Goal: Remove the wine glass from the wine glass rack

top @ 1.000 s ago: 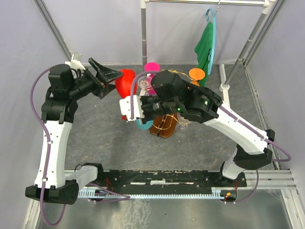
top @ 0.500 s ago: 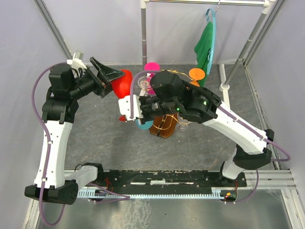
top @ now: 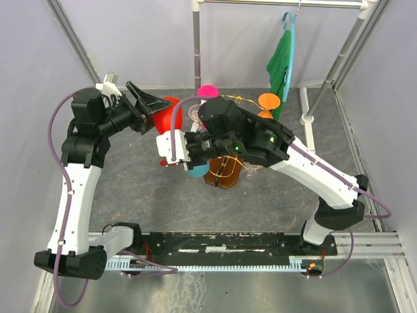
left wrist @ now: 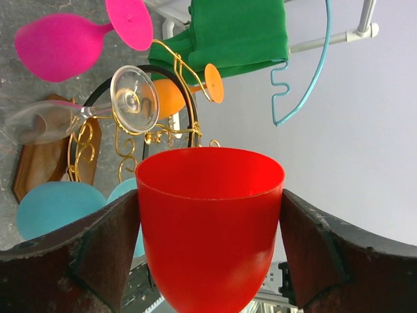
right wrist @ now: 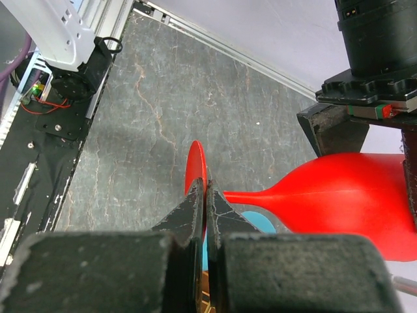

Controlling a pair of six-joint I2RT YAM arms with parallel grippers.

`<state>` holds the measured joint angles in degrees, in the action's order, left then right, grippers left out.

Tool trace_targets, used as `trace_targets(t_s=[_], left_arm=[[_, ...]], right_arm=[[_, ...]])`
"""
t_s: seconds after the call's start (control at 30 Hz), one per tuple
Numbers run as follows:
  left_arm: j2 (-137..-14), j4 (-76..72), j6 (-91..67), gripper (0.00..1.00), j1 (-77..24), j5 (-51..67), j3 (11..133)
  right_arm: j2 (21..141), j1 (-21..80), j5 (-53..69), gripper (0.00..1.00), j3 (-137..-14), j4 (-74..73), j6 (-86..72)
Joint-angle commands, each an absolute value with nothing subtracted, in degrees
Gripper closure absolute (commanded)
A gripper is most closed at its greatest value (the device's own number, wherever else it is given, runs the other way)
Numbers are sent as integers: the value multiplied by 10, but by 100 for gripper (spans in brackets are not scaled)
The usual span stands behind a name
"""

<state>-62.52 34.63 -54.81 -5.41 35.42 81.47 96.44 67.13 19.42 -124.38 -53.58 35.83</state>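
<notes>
Five wine glasses: one red wine glass (left wrist: 212, 222), one pink glass (left wrist: 62, 45), one clear glass (left wrist: 133, 98), one orange glass (left wrist: 172, 98), one teal glass (left wrist: 58, 208). One gold-wire wine glass rack (left wrist: 172, 134). One green cloth (left wrist: 238, 32). One blue hanger (left wrist: 319, 72). One grey rail (top: 280, 3).

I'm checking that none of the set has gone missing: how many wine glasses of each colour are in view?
red wine glass: 1
pink wine glass: 1
orange wine glass: 1
clear wine glass: 1
teal wine glass: 1, taking the smaller teal patch beside it as its foot
Total: 5
</notes>
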Motion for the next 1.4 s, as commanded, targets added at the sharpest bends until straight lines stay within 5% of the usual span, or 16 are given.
trace_targets(t_s=[0.0,0.07,0.2,0.27,0.63,1.13,1.37], left_arm=[[-618,315,-537,14,-63,400,816],[-619,323,-528,16,-63,387,822],[-638,391,-457,16,-61,321,889],[-652,424,-422,15,-60,269,932],[-692,381,-330,15,-54,-29,995],[-701,-119,-79,11,-54,-318,658],[-813,-324,1,12,-51,-422,587]], right_arm=[[966,675,207,99,-1270,-503,361],[962,675,188,90,-1259,-486,350],[913,675,142,24,-1178,-408,339],[881,675,112,2,-1132,-374,334],[702,675,-14,1,-957,-291,292],[587,675,-82,1,-809,-281,247],[582,675,-116,1,-772,-277,257]])
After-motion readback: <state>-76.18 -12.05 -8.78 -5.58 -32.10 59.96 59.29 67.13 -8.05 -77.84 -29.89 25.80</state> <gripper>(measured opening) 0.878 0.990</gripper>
